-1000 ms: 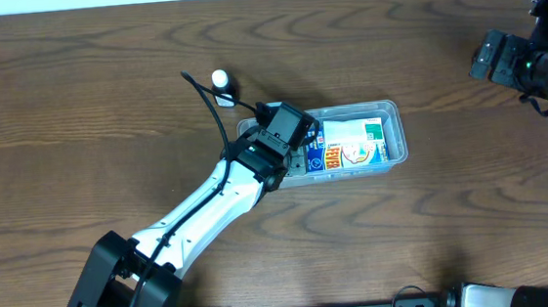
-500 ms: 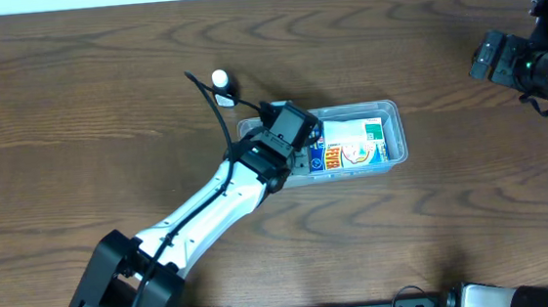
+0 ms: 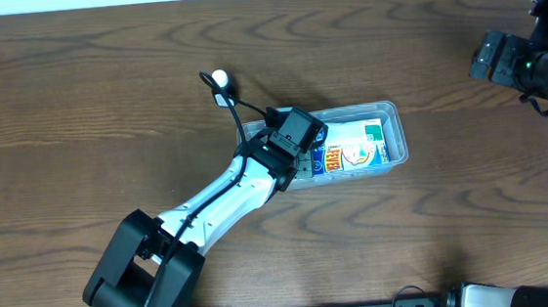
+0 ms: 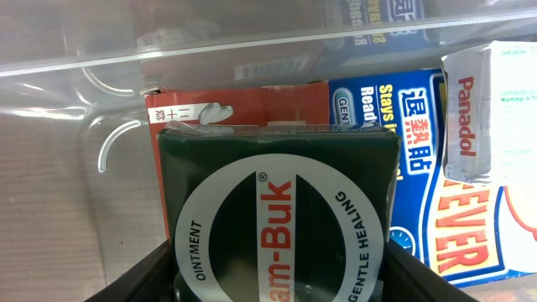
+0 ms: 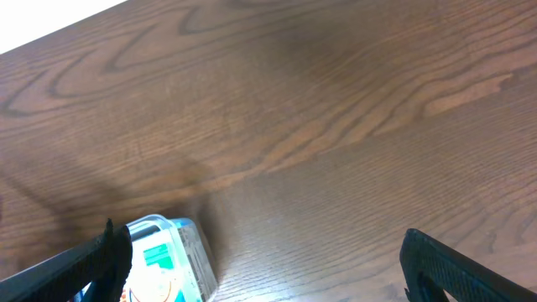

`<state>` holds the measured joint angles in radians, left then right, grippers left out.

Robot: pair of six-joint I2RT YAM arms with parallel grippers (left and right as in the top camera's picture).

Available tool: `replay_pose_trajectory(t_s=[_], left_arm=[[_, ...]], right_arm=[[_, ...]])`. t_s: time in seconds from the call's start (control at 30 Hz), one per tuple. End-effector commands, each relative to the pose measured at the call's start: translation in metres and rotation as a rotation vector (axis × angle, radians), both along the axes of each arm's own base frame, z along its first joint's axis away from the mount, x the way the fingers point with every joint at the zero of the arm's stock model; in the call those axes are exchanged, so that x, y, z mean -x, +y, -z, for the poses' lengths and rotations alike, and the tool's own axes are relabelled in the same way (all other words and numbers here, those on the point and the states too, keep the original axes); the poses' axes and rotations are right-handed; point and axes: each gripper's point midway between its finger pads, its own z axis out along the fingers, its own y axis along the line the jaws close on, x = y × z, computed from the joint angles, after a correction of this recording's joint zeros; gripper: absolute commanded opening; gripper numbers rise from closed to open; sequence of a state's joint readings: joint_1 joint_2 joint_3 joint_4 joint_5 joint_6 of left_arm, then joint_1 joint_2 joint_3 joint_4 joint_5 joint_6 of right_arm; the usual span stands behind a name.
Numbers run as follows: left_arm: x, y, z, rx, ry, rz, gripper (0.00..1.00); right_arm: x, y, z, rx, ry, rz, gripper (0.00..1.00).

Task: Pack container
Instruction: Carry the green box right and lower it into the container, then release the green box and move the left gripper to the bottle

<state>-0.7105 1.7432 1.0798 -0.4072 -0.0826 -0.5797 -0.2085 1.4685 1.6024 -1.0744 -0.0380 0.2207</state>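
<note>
Placement, frame centre: left gripper (image 4: 281, 283) clamped on ointment box (image 4: 281, 193) at container (image 3: 359, 108) left end; next, lowering, letting go; right gripper (image 5: 268, 275) spread wide, empty.

Light in here is soft and even, coming from above, so from the overhead cam the dark wood desk (image 3: 74, 101) looks evenly lit edge to edge. Shadows under the left arm (image 3: 218, 192) are faint and fuzzy. Past the desk's far edge it's all blown-out white. The left wrist cam is right up close. Lettering on the dark green box (image 4: 281, 210) is crisp, and the clear container (image 4: 109, 84) wall throws thin white glints. On the right wrist cam a pale sheen runs over the wood toward the far edge, and the right gripper (image 5: 267, 243) fingers are just black shapes with no detail.
</note>
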Motion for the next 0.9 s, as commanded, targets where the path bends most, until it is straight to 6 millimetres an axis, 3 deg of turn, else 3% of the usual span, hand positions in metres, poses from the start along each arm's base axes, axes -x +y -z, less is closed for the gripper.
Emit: replay_pose_trajectory(t_s=[0.0, 0.3, 0.6, 0.87], left_arm=[[-0.004, 0.000, -0.001, -0.010, -0.009, -0.006, 0.60], [-0.004, 0.000, -0.001, -0.010, -0.009, -0.006, 0.76], [-0.004, -0.003, -0.004, 0.005, -0.013, -0.002, 0.78], [-0.003, -0.015, -0.038, 0.089, -0.058, 0.053, 0.78]], right_arm=[[-0.001, -0.002, -0.001, -0.011, -0.004, 0.011, 0.99], [-0.001, -0.002, -0.001, -0.012, -0.003, 0.011, 0.99], [-0.001, -0.002, -0.001, -0.012, -0.003, 0.011, 0.99], [-0.001, -0.002, -0.001, -0.012, -0.004, 0.012, 0.99]])
